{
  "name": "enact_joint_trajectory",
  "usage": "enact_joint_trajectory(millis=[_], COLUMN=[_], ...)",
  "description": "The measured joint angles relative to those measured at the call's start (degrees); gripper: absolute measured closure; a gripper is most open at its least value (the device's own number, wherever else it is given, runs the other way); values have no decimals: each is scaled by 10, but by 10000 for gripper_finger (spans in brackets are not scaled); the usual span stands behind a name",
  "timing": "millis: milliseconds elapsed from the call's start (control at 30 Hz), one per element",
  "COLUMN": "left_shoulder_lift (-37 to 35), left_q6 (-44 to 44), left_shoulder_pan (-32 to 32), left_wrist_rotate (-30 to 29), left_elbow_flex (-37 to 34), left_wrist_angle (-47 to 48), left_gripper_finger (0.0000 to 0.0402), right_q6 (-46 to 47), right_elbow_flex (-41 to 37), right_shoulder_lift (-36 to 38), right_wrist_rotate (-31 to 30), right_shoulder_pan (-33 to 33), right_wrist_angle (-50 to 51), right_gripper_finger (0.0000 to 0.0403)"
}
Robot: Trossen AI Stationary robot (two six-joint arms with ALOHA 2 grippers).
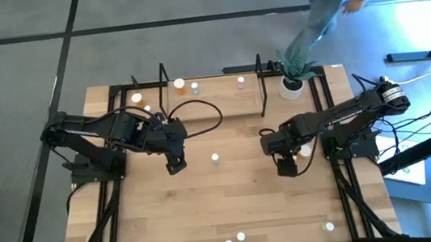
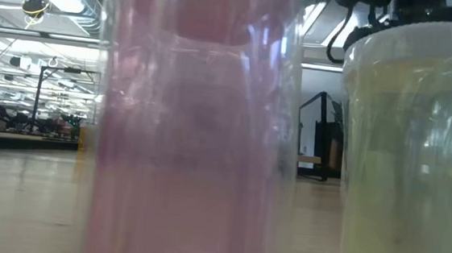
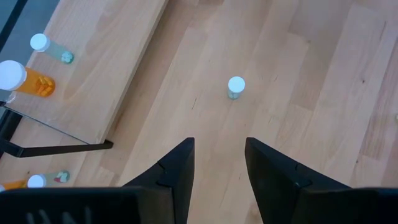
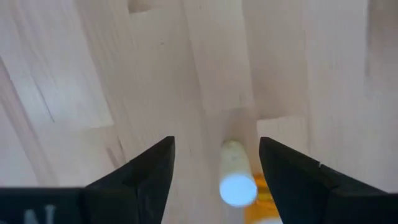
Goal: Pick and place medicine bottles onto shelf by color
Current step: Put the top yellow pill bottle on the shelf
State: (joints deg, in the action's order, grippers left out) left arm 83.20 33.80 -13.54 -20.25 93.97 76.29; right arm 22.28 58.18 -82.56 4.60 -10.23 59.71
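Pink bottle (image 2: 194, 124) fills the low view. Left fingers (image 3: 219, 168), narrow and empty, hover short of a green bottle (image 3: 236, 87) mid-bench; right fingers (image 4: 214, 165), part open, hover above a pale bottle beside an orange bottle (image 4: 239, 180) that may tip. Shelf (image 1: 212, 89) lies far.

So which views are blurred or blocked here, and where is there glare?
Low view: a pink bottle and a pale bottle stand close to the lens, out of focus, hiding most of the table. Right wrist view: soft and washed out. High view: bright daylight along the right edge. Left wrist view: sharp.
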Motion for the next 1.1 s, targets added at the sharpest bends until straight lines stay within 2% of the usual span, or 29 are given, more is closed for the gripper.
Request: enact_joint_trajectory(millis=[200, 333, 533, 667, 867, 1100], left_shoulder_lift=[0, 0, 0, 0, 0, 0], left_q6=[0, -2, -14, -14, -14, -14], left_shoulder_pan=[0, -4, -9, -9, -9, -9], left_wrist_rotate=[0, 0, 0, 0, 0, 0], left_elbow_flex=[0, 0, 0, 0, 0, 0], left_wrist_angle=[0, 0, 0, 0, 0, 0], left_gripper_finger=[266, 266, 266, 266, 266, 266], right_q6=[-30, -17, 15, 12, 32, -1], right_elbow_flex=[-10, -22, -23, -31, -85, -111], right_shoulder_lift=[15, 40, 79, 81, 81, 81], right_wrist_rotate=[0, 0, -39, -41, -30, -35], right_shoulder_pan=[-11, -24, -39, -46, -50, -50], right_wrist_angle=[16, 16, 27, 29, 14, -13], right_gripper_finger=[171, 171, 171, 171, 171, 171])
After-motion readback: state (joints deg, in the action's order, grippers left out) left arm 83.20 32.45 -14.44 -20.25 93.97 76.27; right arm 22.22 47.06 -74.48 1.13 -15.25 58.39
